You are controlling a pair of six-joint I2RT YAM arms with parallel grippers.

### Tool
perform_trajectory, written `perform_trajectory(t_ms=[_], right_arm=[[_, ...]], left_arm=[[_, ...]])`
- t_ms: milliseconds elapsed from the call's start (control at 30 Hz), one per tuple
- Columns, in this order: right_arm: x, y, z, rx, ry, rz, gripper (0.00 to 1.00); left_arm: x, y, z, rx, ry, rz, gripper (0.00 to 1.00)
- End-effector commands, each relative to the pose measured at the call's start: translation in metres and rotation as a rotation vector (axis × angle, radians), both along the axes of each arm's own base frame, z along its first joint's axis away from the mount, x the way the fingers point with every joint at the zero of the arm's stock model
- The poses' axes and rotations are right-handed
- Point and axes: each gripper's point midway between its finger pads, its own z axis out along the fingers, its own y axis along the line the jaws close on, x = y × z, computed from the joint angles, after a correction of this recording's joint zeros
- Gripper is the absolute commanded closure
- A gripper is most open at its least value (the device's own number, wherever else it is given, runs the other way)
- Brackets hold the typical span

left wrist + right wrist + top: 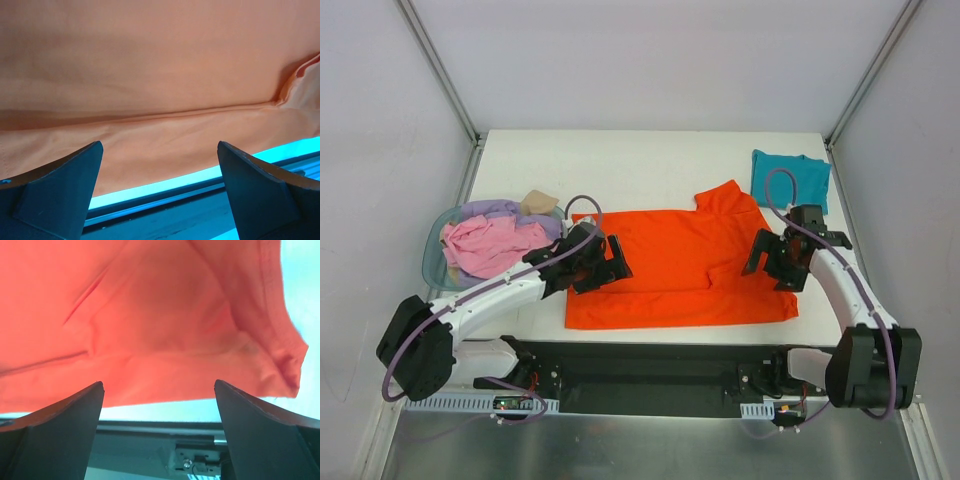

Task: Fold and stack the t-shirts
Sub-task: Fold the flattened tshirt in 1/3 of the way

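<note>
One teal shirt [790,177] is folded at the tabletop's [650,160] far right corner. The orange shirt [680,275] is spread by the near edge, left gripper [603,262] and right gripper [767,256] released, empty; other shirts [490,245] are left in the basket [429,258].

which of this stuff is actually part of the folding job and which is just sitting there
Part of the job:
orange-red t-shirt, spread flat mid-table
teal t-shirt, looks folded, far right corner
pink shirt, lavender shirt, tan shirt, heaped in the basket

Just there:
blue plastic basket, only holding the heap
white table
</note>
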Motion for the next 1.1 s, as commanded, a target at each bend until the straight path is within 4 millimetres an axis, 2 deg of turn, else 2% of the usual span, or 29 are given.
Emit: perform_trajectory(t_ms=[0,33,167,300,467,533,633,733,767,867,900,933,1067], right_arm=[[0.028,-0.019,-0.015,-0.072,0.003,-0.048,0.03],[0.03,-0.019,-0.025,-0.066,0.04,-0.055,0.03],[0.041,-0.019,-0.044,-0.049,0.091,-0.088,0.03],[0.046,-0.029,-0.044,-0.098,0.102,-0.131,0.03],[0.044,-0.026,-0.023,-0.092,0.047,-0.114,0.03],[0.041,-0.023,-0.006,-0.093,0.002,-0.084,0.03],[0.034,-0.007,0.011,-0.082,-0.042,-0.001,0.03],[0.032,0.02,0.019,-0.058,-0.068,0.093,0.03],[0.03,0.035,0.02,-0.043,-0.073,0.142,0.03],[0.035,0.064,0.014,0.02,-0.065,0.203,0.03],[0.038,0.067,0.011,0.024,-0.061,0.201,0.03],[0.041,0.066,0.008,0.014,-0.054,0.184,0.03],[0.048,0.042,-0.016,-0.131,0.036,0.101,0.03]], left_arm=[[0.016,0.006,0.024,0.038,-0.098,0.009,0.01],[0.018,0.009,0.024,0.053,-0.108,0.021,0.01],[0.023,0.016,0.032,0.082,-0.146,0.035,0.01],[0.026,0.026,0.037,0.119,-0.175,0.048,0.01],[0.027,0.04,0.039,0.15,-0.195,0.075,0.01],[0.028,0.043,0.043,0.146,-0.206,0.084,0.01],[0.03,0.05,0.042,0.151,-0.208,0.1,0.01],[0.029,0.055,0.039,0.147,-0.189,0.11,0.01],[0.03,0.057,0.037,0.146,-0.184,0.115,0.01],[0.028,0.057,0.035,0.136,-0.169,0.121,0.01],[0.028,0.056,0.034,0.13,-0.163,0.12,0.01],[0.026,0.054,0.031,0.126,-0.146,0.118,0.01],[0.027,0.049,0.023,0.127,-0.106,0.108,0.01]])
